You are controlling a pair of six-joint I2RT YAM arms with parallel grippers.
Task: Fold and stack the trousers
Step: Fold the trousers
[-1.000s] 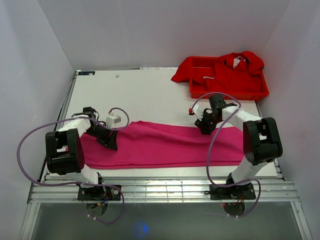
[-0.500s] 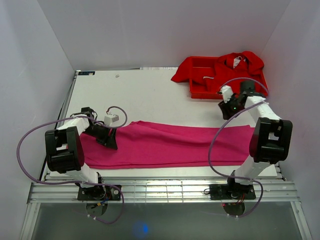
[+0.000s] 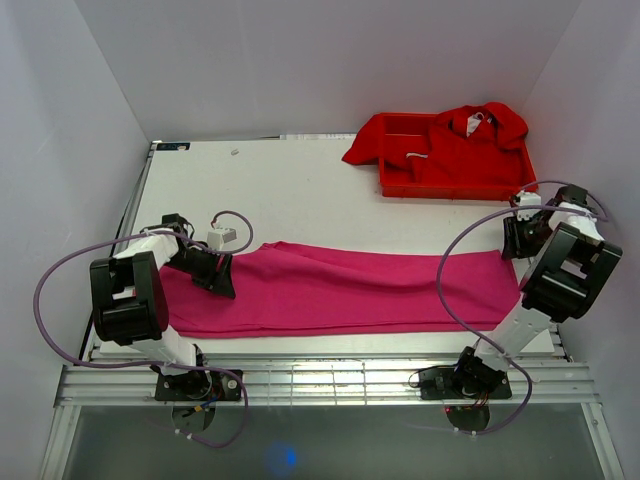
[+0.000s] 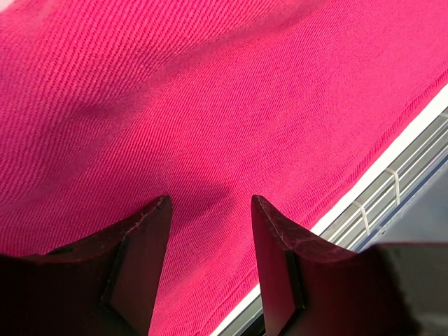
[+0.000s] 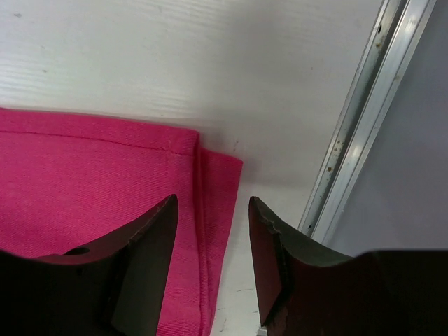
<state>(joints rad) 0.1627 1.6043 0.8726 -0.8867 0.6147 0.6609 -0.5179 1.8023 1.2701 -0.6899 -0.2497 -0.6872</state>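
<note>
The magenta-pink trousers (image 3: 340, 290) lie flat in a long strip across the near part of the table, folded lengthwise. My left gripper (image 3: 222, 283) is open and empty, low over the strip's left part; its wrist view is filled with pink fabric (image 4: 210, 105) between the open fingers (image 4: 143, 238). My right gripper (image 3: 518, 240) is open and empty at the strip's far right end. Its wrist view shows the hemmed corner of the trousers (image 5: 210, 168) just under the gap between its fingers (image 5: 150, 234).
A red plastic tray (image 3: 455, 185) with bright red garments (image 3: 470, 135) draped over it stands at the back right. The table's metal right rail (image 5: 364, 112) runs close beside the right gripper. The near table edge and rail (image 4: 392, 182) lie by the left gripper.
My right arm swung from the strip's middle out to the right, past the tray, to the trousers' right end. The trousers' right part now lies flatter. The left arm barely moved.
</note>
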